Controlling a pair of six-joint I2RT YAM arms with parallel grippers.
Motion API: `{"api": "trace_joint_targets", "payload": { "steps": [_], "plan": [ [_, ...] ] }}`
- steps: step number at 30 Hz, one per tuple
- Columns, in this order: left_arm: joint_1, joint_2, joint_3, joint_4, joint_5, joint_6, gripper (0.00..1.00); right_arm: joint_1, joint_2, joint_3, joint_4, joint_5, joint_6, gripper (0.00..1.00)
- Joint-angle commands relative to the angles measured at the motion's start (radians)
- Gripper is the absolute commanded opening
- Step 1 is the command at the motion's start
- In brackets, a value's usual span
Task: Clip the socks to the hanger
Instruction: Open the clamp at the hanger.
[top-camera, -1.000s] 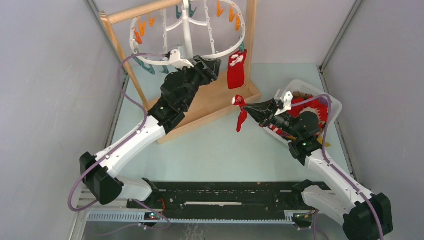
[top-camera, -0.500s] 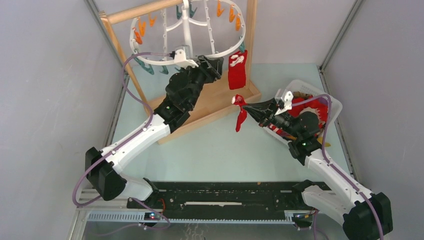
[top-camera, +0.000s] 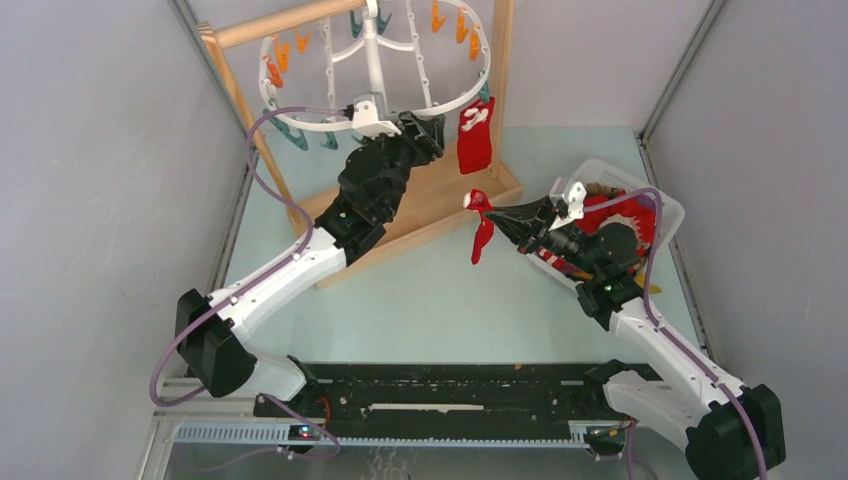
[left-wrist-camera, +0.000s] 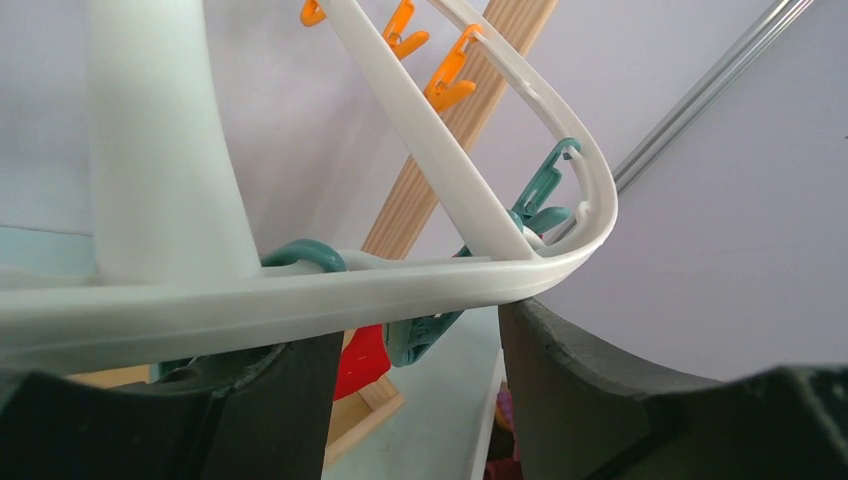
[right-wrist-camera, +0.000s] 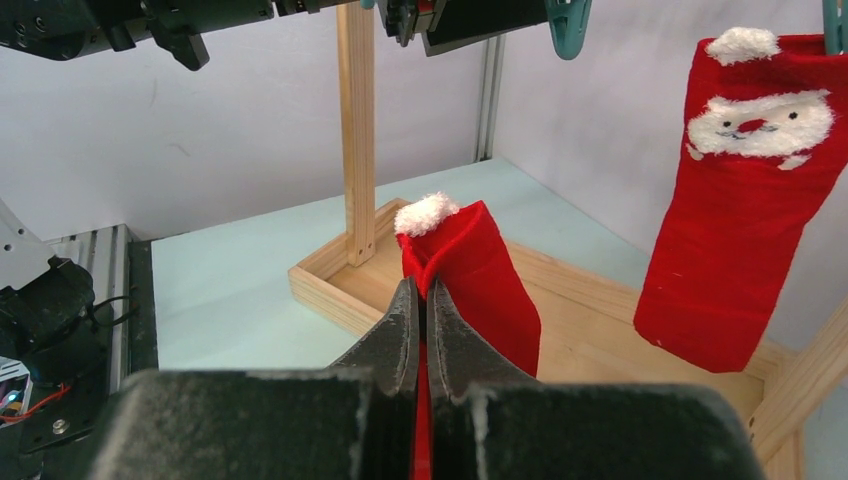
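got the red sock pinched tight in the right gripper, dangling long-ways down, near-right of and below the hanger, with the left gripper parted right at that rim by a teal clip.

Probably a lab: grey panel walls, aluminium framing

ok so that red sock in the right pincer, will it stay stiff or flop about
Probably floppy: the red sock droops straight down from the right pincer. Likely light, since a thin pinch at one spot carries it. Its fuzzy white cuff looks soft, so it may squash under pressure.
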Motion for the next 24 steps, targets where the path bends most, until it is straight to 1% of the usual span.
{"api": "trace_joint_targets", "payload": {
  "steps": [1, 11, 18, 24],
  "plan": [
    [-0.002, 0.009, 0.004, 0.064, -0.038, 0.045, 0.62, 0.005, 0.001, 0.024, 0.054, 0.017, 0.011, 0.0],
    [-0.001, 0.021, 0.006, 0.108, -0.047, 0.073, 0.63, 0.005, -0.002, 0.024, 0.053, 0.02, 0.008, 0.0],
    [-0.001, 0.03, 0.011, 0.127, -0.056, 0.067, 0.62, 0.005, -0.005, 0.024, 0.053, 0.021, 0.007, 0.0],
    [-0.001, 0.041, 0.014, 0.152, -0.074, 0.044, 0.6, 0.003, -0.006, 0.024, 0.053, 0.021, 0.006, 0.0]
  ]
}}
